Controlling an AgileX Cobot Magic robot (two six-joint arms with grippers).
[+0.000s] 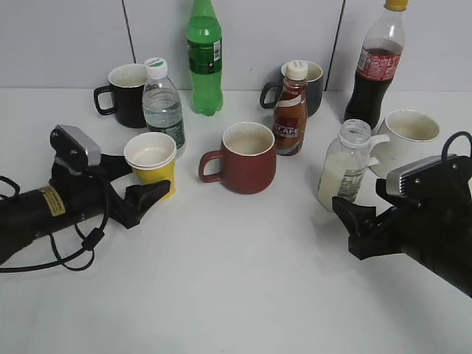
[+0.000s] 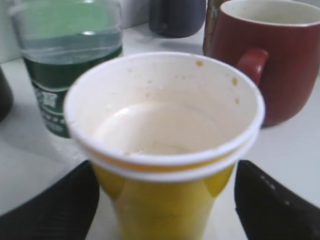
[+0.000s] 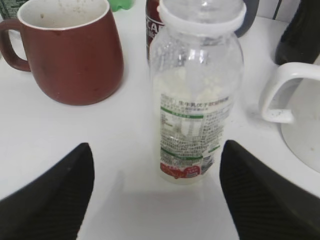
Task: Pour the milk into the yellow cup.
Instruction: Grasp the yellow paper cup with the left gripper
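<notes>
The yellow cup (image 1: 151, 158) stands upright on the white table at the left, white inside with some residue at the bottom. My left gripper (image 1: 146, 175) is open, one finger on each side of the cup's body, with small gaps showing in the left wrist view, where the gripper (image 2: 167, 172) frames the cup (image 2: 165, 210). The milk bottle (image 1: 343, 166) stands upright and capless at the right, partly full of white liquid. My right gripper (image 1: 360, 198) is open just in front of it. In the right wrist view the bottle (image 3: 195, 100) stands just beyond the wide-open fingers (image 3: 157, 150).
A dark red mug (image 1: 247, 158) stands between cup and milk. Behind are a water bottle (image 1: 162, 103), black mug (image 1: 127, 94), green bottle (image 1: 204, 59), brown coffee bottle (image 1: 290, 110), grey mug (image 1: 313, 85) and cola bottle (image 1: 376, 70). A white mug (image 1: 405, 136) stands right of the milk.
</notes>
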